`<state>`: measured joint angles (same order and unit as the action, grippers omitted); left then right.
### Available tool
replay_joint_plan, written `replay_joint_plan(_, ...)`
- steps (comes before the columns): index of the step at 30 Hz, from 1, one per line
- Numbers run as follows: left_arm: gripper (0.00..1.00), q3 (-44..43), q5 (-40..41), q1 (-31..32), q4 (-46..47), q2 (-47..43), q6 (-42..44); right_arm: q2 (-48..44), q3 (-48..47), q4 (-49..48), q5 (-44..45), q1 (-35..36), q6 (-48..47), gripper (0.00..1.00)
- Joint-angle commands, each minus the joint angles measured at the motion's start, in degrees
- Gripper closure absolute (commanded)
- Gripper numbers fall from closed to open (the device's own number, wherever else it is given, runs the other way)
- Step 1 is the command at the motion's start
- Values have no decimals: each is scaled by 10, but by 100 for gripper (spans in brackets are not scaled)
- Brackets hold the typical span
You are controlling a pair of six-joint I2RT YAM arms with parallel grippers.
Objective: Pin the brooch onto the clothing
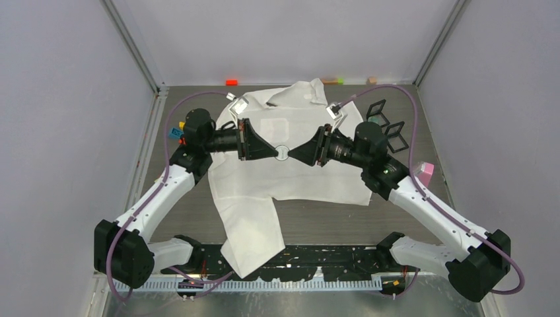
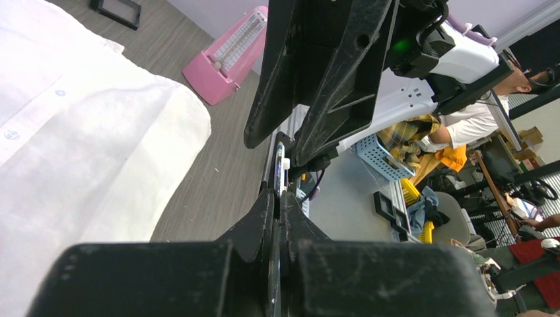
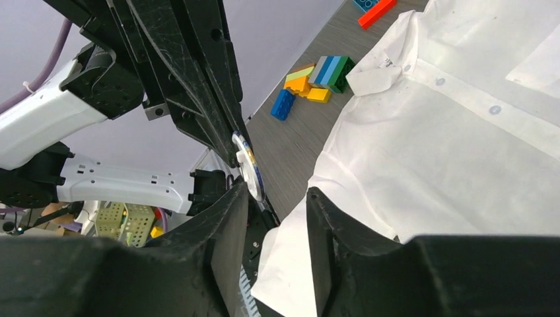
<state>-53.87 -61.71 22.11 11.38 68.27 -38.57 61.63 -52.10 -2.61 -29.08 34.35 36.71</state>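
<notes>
The clothing [image 1: 284,181] is a white button-up shirt spread flat on the table, also seen in the wrist views [image 2: 79,145] [image 3: 455,125]. Above its chest hangs the brooch [image 1: 282,152], a small round clear disc. My left gripper [image 1: 275,152] is shut on it; in the left wrist view the jaws [image 2: 278,193] press on the disc's thin edge [image 2: 280,165]. My right gripper [image 1: 291,154] faces it tip to tip. In the right wrist view its jaws [image 3: 276,193] stand open, with the brooch [image 3: 249,166] just beyond the left fingertip [image 3: 239,191] and nothing held.
A pink block [image 1: 426,173] lies at the right edge of the table, and black frames [image 1: 386,122] lie behind my right arm. Coloured bricks [image 3: 317,79] sit left of the shirt collar. A red brick [image 1: 231,82] lies by the back wall.
</notes>
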Motion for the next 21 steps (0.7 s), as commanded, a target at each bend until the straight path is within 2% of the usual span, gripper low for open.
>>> replay_joint_plan(1, 100, -10, -27, 2, 25, -18, 3, -32, 16, -51, -34, -3, -6, 52)
replay_joint_plan(5, 100, -9, -37, 2, 33, -21, 0, -21, 26, -97, -74, -3, 17, 46)
replay_joint_plan(10, 100, -6, -44, 2, 51, -21, -11, -4, 29, -136, -99, -3, 40, 45)
replay_joint_plan(16, 100, -5, -46, 2, 55, -19, -15, 7, 33, -155, -111, -3, 51, 51)
replay_joint_plan(21, 100, -5, -48, 3, 60, -19, -18, 17, 33, -164, -111, -4, 59, 61)
